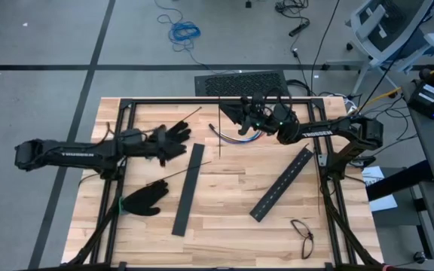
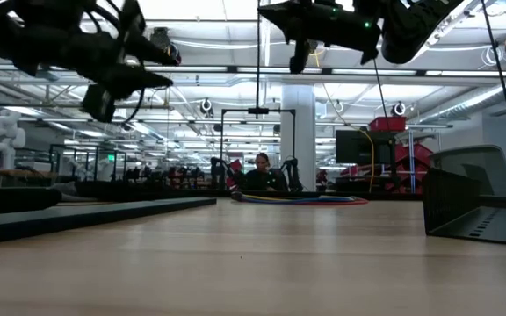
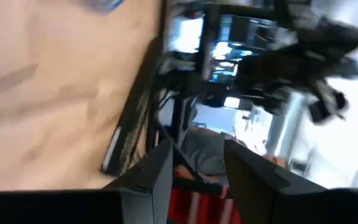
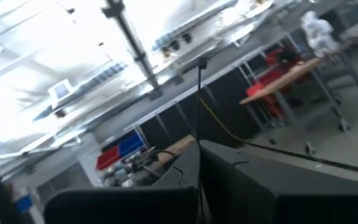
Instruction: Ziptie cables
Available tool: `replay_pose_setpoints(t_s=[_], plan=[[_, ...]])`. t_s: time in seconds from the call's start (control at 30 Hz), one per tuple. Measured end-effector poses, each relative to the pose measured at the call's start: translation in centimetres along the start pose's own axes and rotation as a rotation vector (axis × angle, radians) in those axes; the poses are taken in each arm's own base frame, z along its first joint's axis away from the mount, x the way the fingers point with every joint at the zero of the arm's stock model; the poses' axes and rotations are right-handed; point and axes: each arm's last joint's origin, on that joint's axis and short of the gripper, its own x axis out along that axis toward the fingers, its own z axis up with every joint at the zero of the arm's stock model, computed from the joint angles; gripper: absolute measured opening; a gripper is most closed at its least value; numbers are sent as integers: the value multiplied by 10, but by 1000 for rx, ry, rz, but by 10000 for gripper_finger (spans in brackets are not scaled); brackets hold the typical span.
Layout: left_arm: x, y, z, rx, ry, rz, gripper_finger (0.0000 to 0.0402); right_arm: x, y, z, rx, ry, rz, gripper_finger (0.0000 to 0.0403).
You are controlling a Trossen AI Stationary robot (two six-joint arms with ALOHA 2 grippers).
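Note:
The cables (image 1: pixel 239 133) are a bundle of red, blue and white wires lying on the table near its far edge, and they also show in the low view (image 2: pixel 301 199). My right gripper (image 1: pixel 230 113) hangs high above them, shut on a thin dark ziptie (image 1: pixel 220 143). Two more zipties (image 1: pixel 183 118) (image 1: pixel 173 178) lie flat on the table's left half. My left gripper (image 3: pixel 197 149) stands open over the left side (image 1: pixel 160 144), high above the table, with nothing between its fingers. My right gripper pinches the ziptie (image 4: pixel 199 124) between its two shut fingers. The strip stands out straight past the fingertips. In the low view it shows as a thin upright line (image 2: pixel 257 88) above the table.
One plain flat black bar and one slotted black channel lie on the wooden table. One black glove (image 1: pixel 175 143) lies by my left gripper, another (image 1: pixel 142 202) nearer the front left. A pair of glasses (image 1: pixel 304 235) is at the front right. Black frame rails (image 1: pixel 202 100) border the table.

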Motion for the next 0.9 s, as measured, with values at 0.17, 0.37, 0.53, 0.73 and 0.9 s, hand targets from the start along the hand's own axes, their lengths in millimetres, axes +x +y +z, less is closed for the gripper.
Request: replay_pose_setpoints(t_s=[0.17, 0.37, 0.53, 0.73, 0.9], plan=[[10, 8, -7, -305, 38, 59, 144, 1, 13, -6, -110, 25, 89, 0], [22, 1, -12, -535, -114, 8, 144, 1, 23, -20, -206, 100, 109, 0], [38, -11, -11, -466, -172, -38, 144, 1, 23, -23, -266, 118, 109, 0], [48, -14, -17, -517, 11, -15, 144, 18, 24, -20, -373, 172, 131, 0], [47, -16, -14, -553, 25, -12, 144, 41, 30, -26, -438, 201, 202, 0]])
